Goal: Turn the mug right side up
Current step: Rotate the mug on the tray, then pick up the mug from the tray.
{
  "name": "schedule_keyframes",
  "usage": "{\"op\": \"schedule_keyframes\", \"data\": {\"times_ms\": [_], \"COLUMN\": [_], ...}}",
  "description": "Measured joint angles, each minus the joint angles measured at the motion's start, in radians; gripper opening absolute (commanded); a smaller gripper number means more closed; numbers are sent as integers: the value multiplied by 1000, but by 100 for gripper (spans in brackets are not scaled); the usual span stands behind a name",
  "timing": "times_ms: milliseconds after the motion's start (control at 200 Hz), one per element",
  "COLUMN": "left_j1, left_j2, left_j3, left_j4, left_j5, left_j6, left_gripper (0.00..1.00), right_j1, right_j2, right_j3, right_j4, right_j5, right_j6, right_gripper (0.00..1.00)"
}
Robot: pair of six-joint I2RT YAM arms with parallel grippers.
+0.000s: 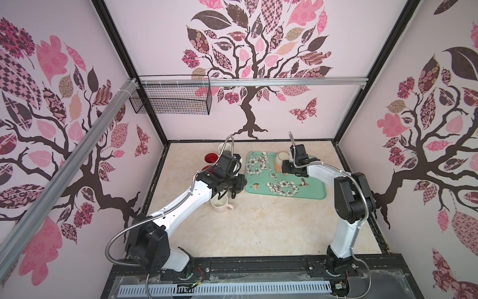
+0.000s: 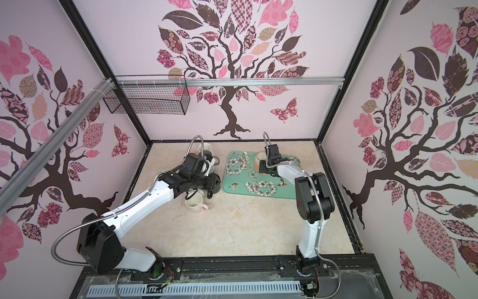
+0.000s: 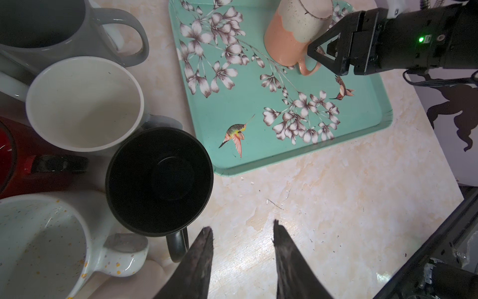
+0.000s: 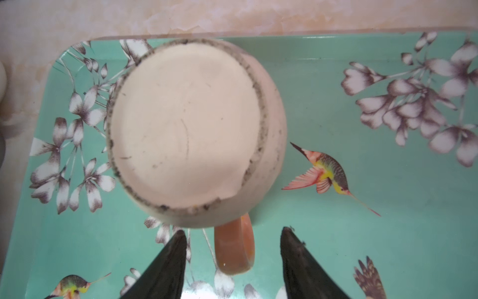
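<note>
the likeliest trouble lay in the grip. the right gripper (image 4: 232,230) was open, its two fingers straddling the handle (image 4: 234,246) with a gap on each side and nothing yet pinched. if it closed on that narrow, glossy loop alone, the heavy body could swing or slip in the jaws as it rose. a low lift would probably drag the mouth across the tray (image 4: 388,207) and shove the tray about. a turn made too close to the tray's raised far edge might knock the mug against it, or tip it off onto the table. the left gripper (image 3: 243,225) was also open and empty. it hung over bare table just off the tray, beside a black mug (image 3: 159,181) in the cluster on the left arm's side, so it was not placed to steady anything. the mug (image 4: 186,124) stood upside down on the tray, close to the far edge, with its handle pointing toward the right arm. its upturned base was flat, matt cream, ringed by a rough dark-speckled band with an uneven break in the glaze near the handle side. in the left wrist view the wall ran from speckled cream at the base to smooth peach at the hidden mouth.
</note>
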Motion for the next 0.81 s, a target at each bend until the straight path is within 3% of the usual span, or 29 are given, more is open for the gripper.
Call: {"op": "schedule_keyframes", "data": {"times_ms": [165,300,405,595,735,805], "left_j1": [1,1,1,2,6,11], "left_j2": [0,0,0,0,-12,-23], "left_j3": [-2,-2,-2,-2,-3,-3], "left_j4": [0,0,0,-1,-3,-5], "left_j5": [0,0,0,0,-2,-5], "left_j6": [0,0,0,-1,-2,-3], "left_gripper": [43,43,43,43,43,43], "right_j1": [0,0,0,0,1,1], "right_j2": [18,29,30,44,55,56], "right_j3": [16,17,16,19,31,35], "right_j4": [-8,-15,-23,-23,-34,-36], "right_j5": [11,19,24,24,23,22], "right_j6": [-22,-32,-41,-56,-68,-76], "right_gripper": [40,48,47,30,29,21]}}
